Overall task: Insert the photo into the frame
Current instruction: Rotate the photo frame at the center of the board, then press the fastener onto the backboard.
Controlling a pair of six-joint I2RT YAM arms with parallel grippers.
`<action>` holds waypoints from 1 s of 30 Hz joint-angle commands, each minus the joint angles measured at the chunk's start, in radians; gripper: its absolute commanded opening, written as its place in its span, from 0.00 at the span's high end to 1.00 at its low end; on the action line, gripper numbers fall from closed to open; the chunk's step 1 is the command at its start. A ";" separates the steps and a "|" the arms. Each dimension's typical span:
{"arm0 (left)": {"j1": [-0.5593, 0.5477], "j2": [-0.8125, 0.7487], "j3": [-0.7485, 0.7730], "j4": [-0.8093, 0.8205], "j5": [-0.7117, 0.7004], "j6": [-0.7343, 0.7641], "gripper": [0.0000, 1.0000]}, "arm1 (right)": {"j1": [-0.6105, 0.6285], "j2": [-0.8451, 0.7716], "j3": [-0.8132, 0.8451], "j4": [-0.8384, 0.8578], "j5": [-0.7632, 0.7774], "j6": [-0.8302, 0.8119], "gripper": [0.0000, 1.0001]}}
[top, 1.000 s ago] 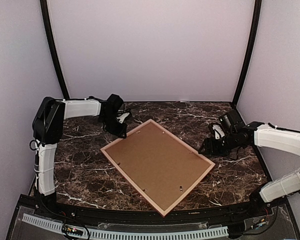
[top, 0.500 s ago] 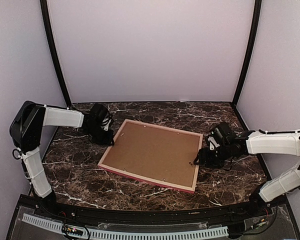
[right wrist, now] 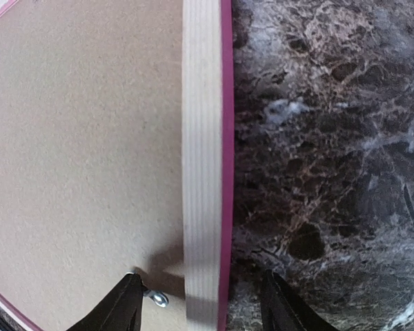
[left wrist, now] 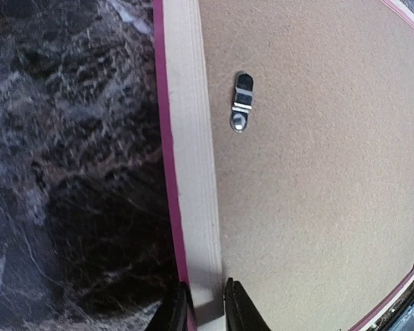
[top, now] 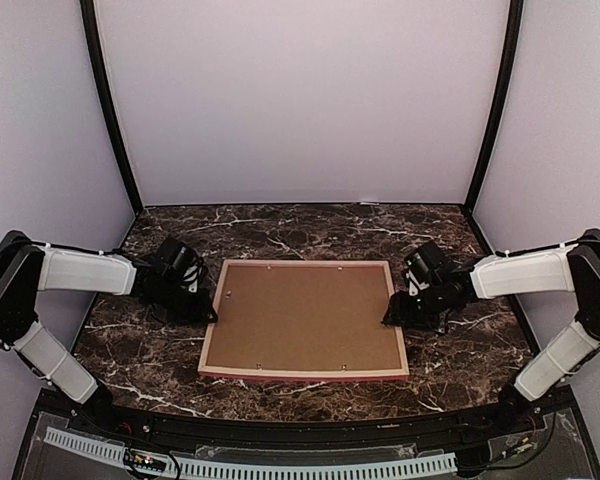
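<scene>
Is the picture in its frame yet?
Done: the frame lies face down, brown backing board fitted in it; no photo shows, so I cannot tell. In hand: left gripper pinches one side rail, right gripper straddles the other, open. Left: probably turning it over.

No legible text, labels, brands, numbers or signs in any view.

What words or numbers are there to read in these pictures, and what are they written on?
No text can be read anywhere in these pictures.
The brown backing board: plain, nothing written.
The frame: no label or brand showing.
The little metal clip: no marks that can be read.
The small box with coloured dots at the near edge: too small to read.
</scene>
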 commanded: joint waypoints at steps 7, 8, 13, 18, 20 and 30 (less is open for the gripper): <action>-0.038 -0.171 -0.054 -0.068 0.028 -0.054 0.55 | -0.041 0.119 0.121 0.012 0.072 -0.082 0.58; -0.038 -0.166 -0.037 -0.075 0.023 -0.037 0.50 | -0.042 0.126 0.126 0.008 0.085 -0.087 0.62; -0.037 -0.106 0.047 -0.098 -0.033 0.053 0.34 | -0.050 0.153 0.143 -0.003 0.107 -0.110 0.75; -0.036 0.007 0.172 -0.135 -0.083 0.132 0.27 | -0.063 0.153 0.130 -0.015 0.095 -0.146 0.85; -0.037 0.051 0.216 -0.142 -0.088 0.156 0.26 | -0.069 0.145 0.126 -0.028 0.086 -0.168 0.89; -0.035 0.226 0.382 -0.221 -0.137 0.215 0.26 | -0.100 0.117 0.102 -0.063 0.056 -0.228 0.91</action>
